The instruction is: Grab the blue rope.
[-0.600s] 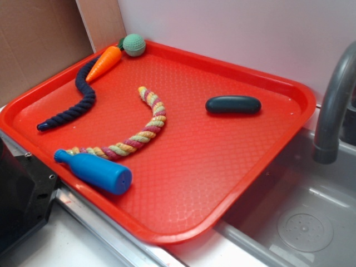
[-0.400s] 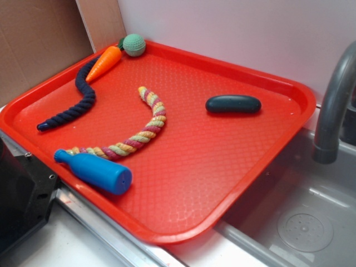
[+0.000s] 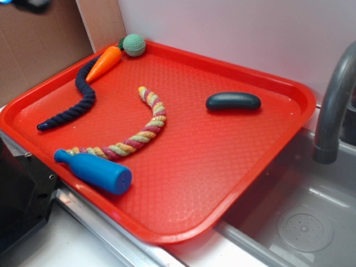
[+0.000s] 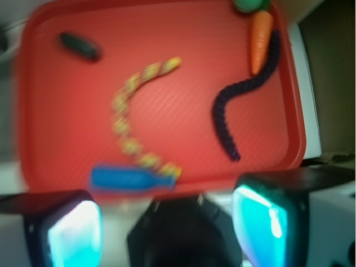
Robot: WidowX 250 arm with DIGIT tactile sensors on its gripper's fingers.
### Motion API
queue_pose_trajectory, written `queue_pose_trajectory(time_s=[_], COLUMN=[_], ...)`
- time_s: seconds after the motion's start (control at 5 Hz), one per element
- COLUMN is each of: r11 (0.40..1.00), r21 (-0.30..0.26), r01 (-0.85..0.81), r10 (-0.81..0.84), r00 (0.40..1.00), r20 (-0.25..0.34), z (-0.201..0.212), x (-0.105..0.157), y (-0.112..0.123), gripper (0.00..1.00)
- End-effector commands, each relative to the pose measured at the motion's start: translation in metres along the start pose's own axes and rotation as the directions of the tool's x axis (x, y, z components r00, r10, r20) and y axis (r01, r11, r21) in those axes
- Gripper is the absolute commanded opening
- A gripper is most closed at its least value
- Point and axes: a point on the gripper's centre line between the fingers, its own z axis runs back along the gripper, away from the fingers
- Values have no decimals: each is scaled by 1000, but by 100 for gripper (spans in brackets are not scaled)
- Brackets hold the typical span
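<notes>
Exterior view: a red tray (image 3: 233, 183) fills most of the frame, with a sink basin and a grey faucet (image 3: 334, 105) at the right edge. No writing, brand or label can be read on anything here.

The blue rope (image 3: 78, 100) lies on the tray in the left part of the frame. Its long axis runs diagonally, from a lower end near the tray's left rim up and to the right toward the upper left corner, with a wavy bend in the middle. Its upper end lies just beside an orange carrot toy (image 3: 104, 62), which touches a green knitted ball (image 3: 134, 44) at the tray's far corner.

A multicoloured rope (image 3: 142, 130) curves through the middle of the tray, apart from the blue rope. Its lower end meets a bright blue bottle toy (image 3: 94, 169) near the tray's front rim. A dark oval object (image 3: 233, 102) lies alone right of centre.

Wrist view, blurred: the blue rope (image 4: 245, 97) sits in the upper right of the frame, running from beside the carrot toy down to the left, then downward. The hand (image 4: 167, 225) is at the bottom edge, above the tray's near rim, its fingers (image 4: 75, 233) spread wide and holding nothing, well apart from the rope.
</notes>
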Motion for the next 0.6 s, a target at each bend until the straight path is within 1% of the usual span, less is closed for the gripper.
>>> queue_pose_trajectory(time_s=[0.0,0.2,0.4], r11=[908,844,834], r21=[-22,41,28], r01=[-419,-534,-550], r10=[415,509,533], r00=[889,824,819], r20=[194,248,213], z=[-67,-95,-117], x=[34,61,82], y=[26,26,40], gripper=[100,100,100])
